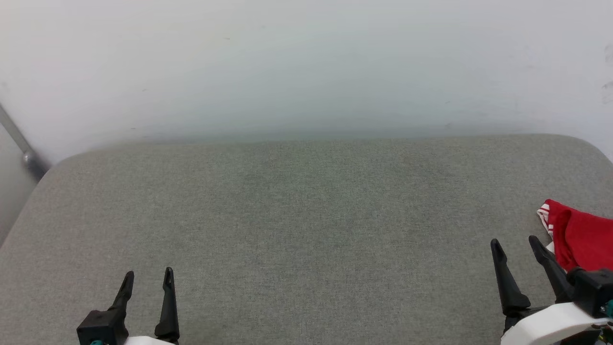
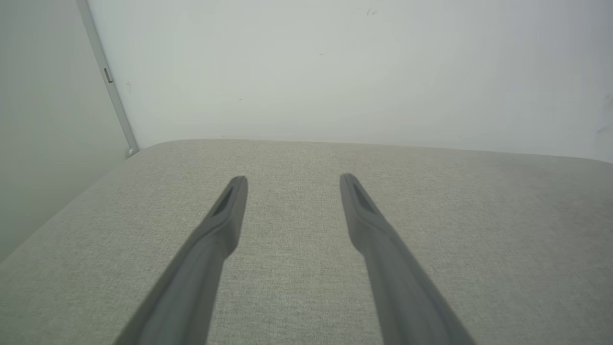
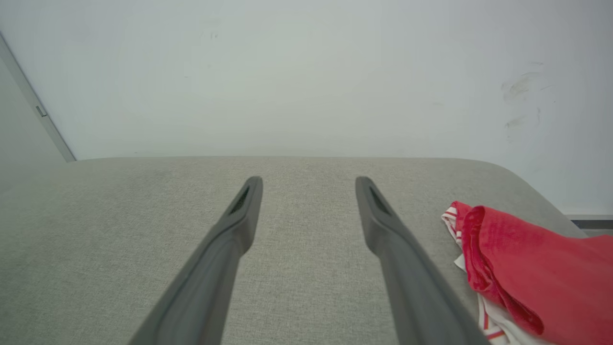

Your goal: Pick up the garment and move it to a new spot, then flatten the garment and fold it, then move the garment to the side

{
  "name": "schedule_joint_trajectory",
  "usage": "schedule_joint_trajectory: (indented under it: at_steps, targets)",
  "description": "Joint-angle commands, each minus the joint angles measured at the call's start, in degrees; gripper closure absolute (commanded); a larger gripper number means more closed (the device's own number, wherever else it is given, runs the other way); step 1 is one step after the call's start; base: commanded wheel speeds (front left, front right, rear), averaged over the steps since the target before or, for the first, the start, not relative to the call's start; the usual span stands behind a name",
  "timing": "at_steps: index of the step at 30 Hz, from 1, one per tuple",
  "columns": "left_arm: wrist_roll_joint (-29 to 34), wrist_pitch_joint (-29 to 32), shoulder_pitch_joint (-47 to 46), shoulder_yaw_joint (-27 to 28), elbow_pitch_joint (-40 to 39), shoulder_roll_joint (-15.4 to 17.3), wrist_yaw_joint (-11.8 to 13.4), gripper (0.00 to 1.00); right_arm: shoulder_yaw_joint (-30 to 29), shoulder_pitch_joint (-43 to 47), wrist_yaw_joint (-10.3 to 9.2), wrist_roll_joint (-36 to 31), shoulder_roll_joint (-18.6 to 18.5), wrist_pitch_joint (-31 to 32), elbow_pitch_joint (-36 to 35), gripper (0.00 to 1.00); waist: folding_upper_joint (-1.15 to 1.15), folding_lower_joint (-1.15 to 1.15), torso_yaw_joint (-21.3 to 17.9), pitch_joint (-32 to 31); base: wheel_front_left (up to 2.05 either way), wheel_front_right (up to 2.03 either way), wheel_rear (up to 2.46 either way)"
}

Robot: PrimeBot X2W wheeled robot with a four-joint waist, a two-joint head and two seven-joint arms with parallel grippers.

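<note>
The garment (image 1: 582,237) is a red jersey with red-and-white striped trim, lying bunched at the right edge of the grey fabric surface (image 1: 306,215). Part of it runs out of the head view. In the right wrist view the garment (image 3: 531,273) lies just right of my fingers, apart from them. My right gripper (image 1: 517,244) stands open at the lower right, just left of the cloth, with nothing between its fingers. At the lower left my left gripper (image 1: 148,277) is open too, over bare fabric. Each wrist view shows its own gripper open: the left gripper (image 2: 293,181) and the right gripper (image 3: 309,183).
A pale wall (image 1: 306,67) rises right behind the grey surface. A thin metal bar (image 1: 19,141) slants down at the far left corner. The surface has rounded back corners, and its left edge (image 1: 19,215) drops off.
</note>
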Motion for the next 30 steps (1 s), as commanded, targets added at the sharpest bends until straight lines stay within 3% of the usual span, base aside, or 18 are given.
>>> schedule_joint_trajectory:
  at_steps: [1,27,28,30]
  targets:
    - [-0.1,-0.1,0.4,0.0,0.0,-0.2,0.2,0.00,0.0,0.7,-0.05,-0.5,0.6,0.3,-0.8,0.00,0.00,0.01,-0.1,-0.1,0.00,0.00,0.00]
    - [-0.4,-0.2,-1.0,-0.4,-0.7,0.6,0.6,0.00,0.2,1.7,-0.05,-2.4,2.2,0.2,-2.1,0.00,0.00,0.01,-1.2,0.9,0.00,0.00,0.00]
    - [-0.5,0.0,-0.4,-0.5,-0.5,0.4,0.5,1.00,0.1,1.3,0.00,-2.1,2.0,0.5,-1.9,1.00,0.00,0.01,-1.2,0.9,0.00,0.00,0.00]
    - [-0.8,0.1,0.0,-0.7,0.2,-0.1,0.4,1.00,0.2,1.5,0.00,-1.9,2.0,0.5,-0.9,1.00,0.00,0.02,-1.2,1.0,0.00,0.00,0.00]
